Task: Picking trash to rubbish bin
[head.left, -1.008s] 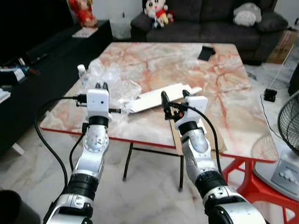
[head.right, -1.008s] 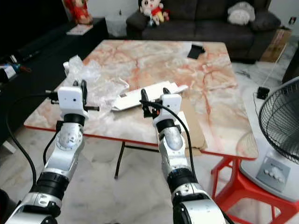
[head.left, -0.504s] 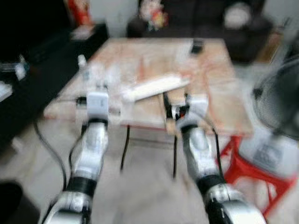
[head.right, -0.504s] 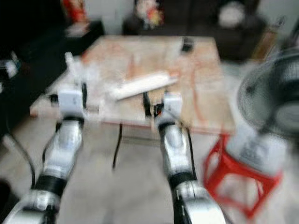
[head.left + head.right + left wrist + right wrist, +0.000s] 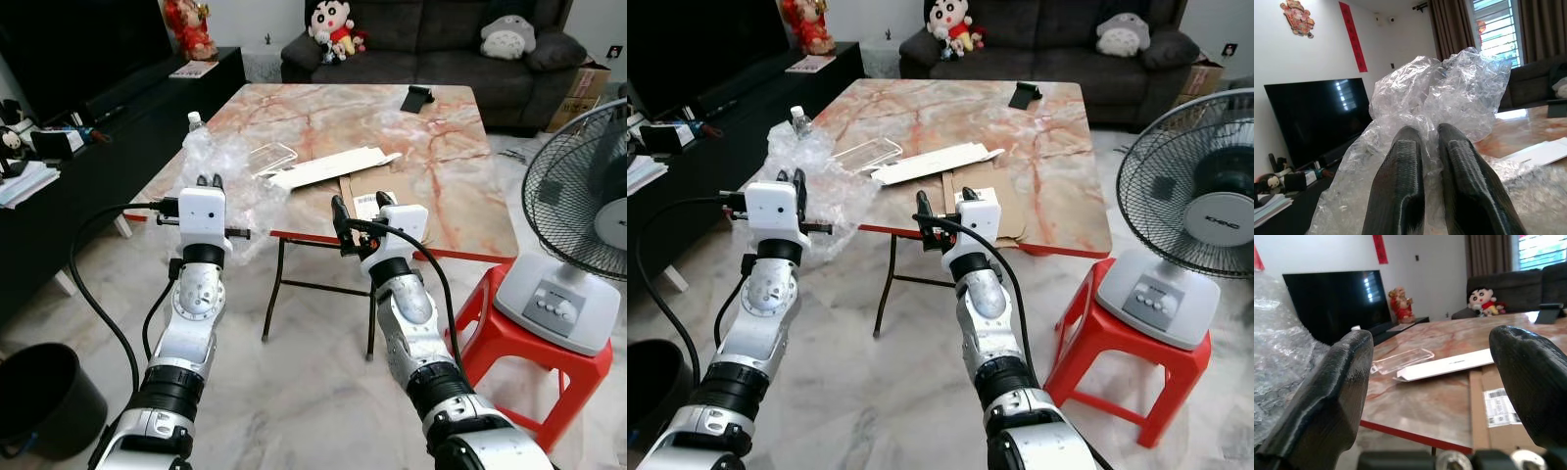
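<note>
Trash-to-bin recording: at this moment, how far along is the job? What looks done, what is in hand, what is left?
Done: the left gripper is shut on the bubble wrap. In hand: that wrap hangs off the table edge, not yet carried to the black bin on the floor at the robot's left. Left: the white box, clear plastic tray, flat cardboard and bottle lie on the table; the right gripper is open.

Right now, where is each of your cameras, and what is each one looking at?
Head eyes: look down at both arms, marble table, fan.
Left wrist: looks along the left gripper, shut on bubble wrap.
Right wrist: looks between the open right gripper at the white box.
Shared: table, wrap, box.
</note>
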Tool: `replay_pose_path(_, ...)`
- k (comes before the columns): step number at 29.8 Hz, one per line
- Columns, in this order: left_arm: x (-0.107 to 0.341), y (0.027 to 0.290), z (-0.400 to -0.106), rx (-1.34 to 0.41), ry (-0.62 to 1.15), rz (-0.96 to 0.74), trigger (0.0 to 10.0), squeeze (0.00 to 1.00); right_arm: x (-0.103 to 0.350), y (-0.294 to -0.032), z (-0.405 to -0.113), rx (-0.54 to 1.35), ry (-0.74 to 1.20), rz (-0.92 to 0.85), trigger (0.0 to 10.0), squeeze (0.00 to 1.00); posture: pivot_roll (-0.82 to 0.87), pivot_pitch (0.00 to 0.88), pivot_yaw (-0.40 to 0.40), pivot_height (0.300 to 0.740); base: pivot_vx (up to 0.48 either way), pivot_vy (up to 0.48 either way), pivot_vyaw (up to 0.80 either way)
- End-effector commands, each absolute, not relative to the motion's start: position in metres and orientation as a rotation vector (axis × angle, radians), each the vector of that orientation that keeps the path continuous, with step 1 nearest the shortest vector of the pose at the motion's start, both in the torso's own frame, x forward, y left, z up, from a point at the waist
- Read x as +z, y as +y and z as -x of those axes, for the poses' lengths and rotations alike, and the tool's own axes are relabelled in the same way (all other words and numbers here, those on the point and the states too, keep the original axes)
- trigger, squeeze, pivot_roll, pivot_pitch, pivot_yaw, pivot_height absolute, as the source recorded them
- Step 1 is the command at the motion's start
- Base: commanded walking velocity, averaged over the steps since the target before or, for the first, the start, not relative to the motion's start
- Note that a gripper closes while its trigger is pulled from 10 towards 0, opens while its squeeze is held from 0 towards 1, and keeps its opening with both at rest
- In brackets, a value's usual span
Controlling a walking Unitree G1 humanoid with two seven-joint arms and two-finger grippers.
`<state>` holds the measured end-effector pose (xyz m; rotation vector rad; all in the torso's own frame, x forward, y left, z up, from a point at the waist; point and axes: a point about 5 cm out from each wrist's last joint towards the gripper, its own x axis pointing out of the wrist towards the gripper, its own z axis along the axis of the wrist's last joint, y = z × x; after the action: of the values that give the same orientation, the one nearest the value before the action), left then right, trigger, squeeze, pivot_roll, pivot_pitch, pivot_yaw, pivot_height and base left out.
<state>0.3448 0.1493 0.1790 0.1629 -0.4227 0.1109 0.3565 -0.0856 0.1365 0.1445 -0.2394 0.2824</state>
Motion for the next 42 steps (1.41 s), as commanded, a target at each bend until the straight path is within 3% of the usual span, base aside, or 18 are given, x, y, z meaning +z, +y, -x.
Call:
replay_pose_path(1,0.170,0.154,-0.345,0.118,-0.378,-0.151,10.0,0.00,0.137,-0.085,-0.357,0.284,-0.233,-0.143,10.0,0.00,0.02,0.000,0.052,0.740,0.000,0.000,0.00)
replay_pose_path(9,0.128,0.168,-0.344,0.093,-0.182,-0.102,10.0,0.00,0.121,-0.085,-0.354,0.300,-0.158,-0.139,10.0,0.00,0.02,0.000,0.052,0.740,0.000,0.000,0.00)
replay_pose_path(18,0.061,0.183,-0.326,0.088,0.133,-0.054,10.0,0.00,0.056,-0.099,-0.330,0.267,0.131,-0.094,10.0,0.00,0.02,0.000,0.045,0.740,0.000,0.000,0.00)
replay_pose_path(20,0.027,0.185,-0.309,0.065,0.307,-0.098,10.0,0.00,0.017,-0.108,-0.306,0.254,0.332,-0.050,10.0,0.00,0.01,0.000,0.046,0.740,0.000,0.000,0.00)
replay_pose_path(27,-0.022,0.203,-0.269,0.088,0.595,-0.155,10.0,0.00,-0.045,-0.139,-0.247,0.132,0.663,-0.008,10.0,0.00,0.01,0.000,0.046,0.740,0.000,0.000,0.11)
replay_pose_path(42,-0.035,0.217,-0.251,0.164,0.659,-0.130,10.0,0.00,-0.082,-0.160,-0.188,0.083,0.883,0.112,10.0,0.00,0.00,0.000,0.055,0.740,0.000,0.000,0.80)
